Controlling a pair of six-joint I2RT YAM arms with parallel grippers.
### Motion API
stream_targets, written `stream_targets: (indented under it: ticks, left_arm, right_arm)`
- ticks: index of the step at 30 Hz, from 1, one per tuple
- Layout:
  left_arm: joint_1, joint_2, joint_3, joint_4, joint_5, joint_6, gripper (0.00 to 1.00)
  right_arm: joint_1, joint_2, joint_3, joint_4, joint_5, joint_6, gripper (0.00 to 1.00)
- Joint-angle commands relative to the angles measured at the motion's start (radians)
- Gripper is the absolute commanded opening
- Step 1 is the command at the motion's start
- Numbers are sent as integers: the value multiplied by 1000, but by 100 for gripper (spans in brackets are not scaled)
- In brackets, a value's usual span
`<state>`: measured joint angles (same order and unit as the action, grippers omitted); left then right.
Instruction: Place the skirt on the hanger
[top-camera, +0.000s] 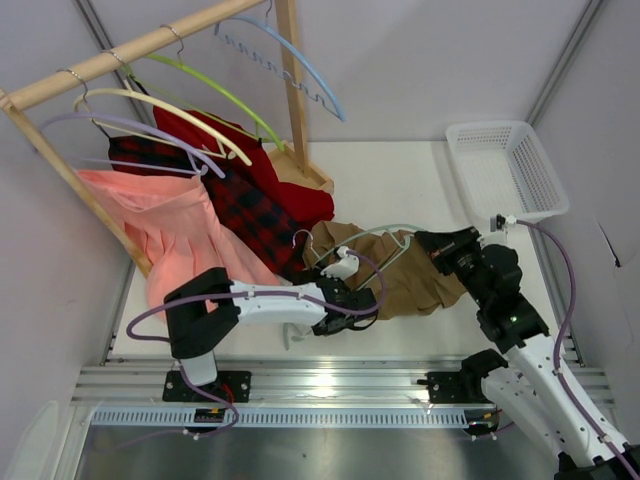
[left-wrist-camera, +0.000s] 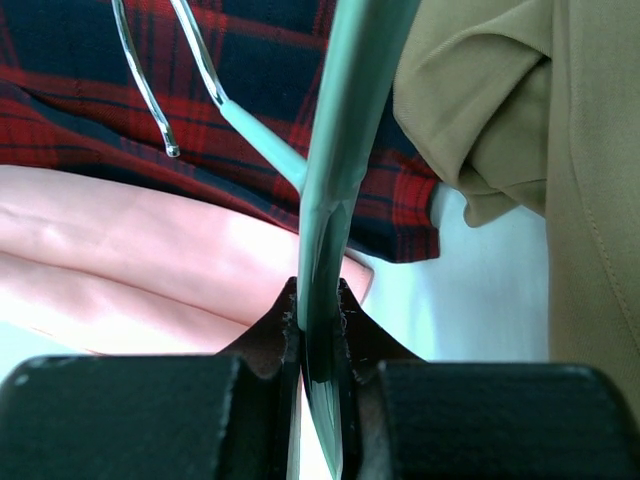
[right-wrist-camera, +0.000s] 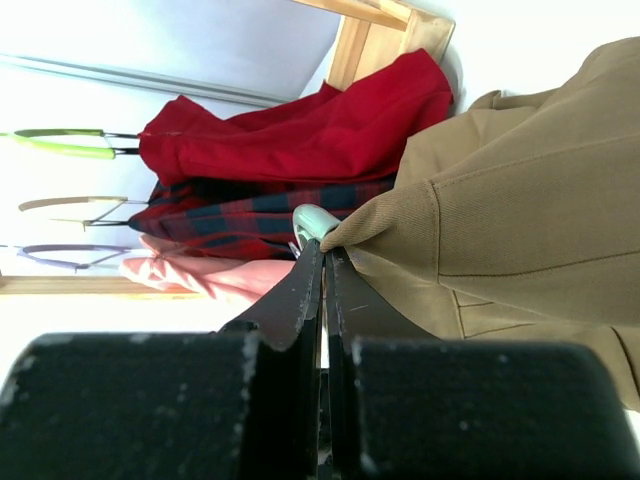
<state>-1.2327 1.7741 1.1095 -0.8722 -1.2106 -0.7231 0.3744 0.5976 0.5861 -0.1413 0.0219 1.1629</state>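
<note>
The tan skirt lies crumpled on the table in the middle of the top view. The pale sage-green hanger arches over its far edge, its wire hook toward the plaid skirt. My left gripper is shut on the hanger's bar, with the skirt to its right. My right gripper is at the hanger's right end. Its jaws are shut, pinching the corner of the skirt's waistband right beside the hanger's rounded tip.
A wooden rack at the back left carries several other hangers. A red garment, a red-and-black plaid skirt and a salmon-pink skirt lie below it. A white mesh basket stands at the back right.
</note>
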Motion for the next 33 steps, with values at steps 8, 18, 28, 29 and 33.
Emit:
stream_targets:
  ticks: [8, 18, 28, 29, 33]
  left_arm:
    - [-24, 42, 27, -168, -24, 62, 0]
    - [8, -71, 4, 47, 170, 296, 0]
    - [81, -238, -69, 113, 247, 309, 0]
    - [81, -239, -74, 114, 243, 307, 0]
    - [62, -249, -102, 156, 253, 355, 0]
  right_arm:
    - [11, 123, 127, 261, -112, -129, 0]
    - [135, 67, 182, 244, -221, -555, 0]
    - [135, -79, 166, -56, 100, -571, 0]
    - [133, -84, 167, -82, 151, -560, 0]
    - [135, -84, 175, -109, 200, -531, 0]
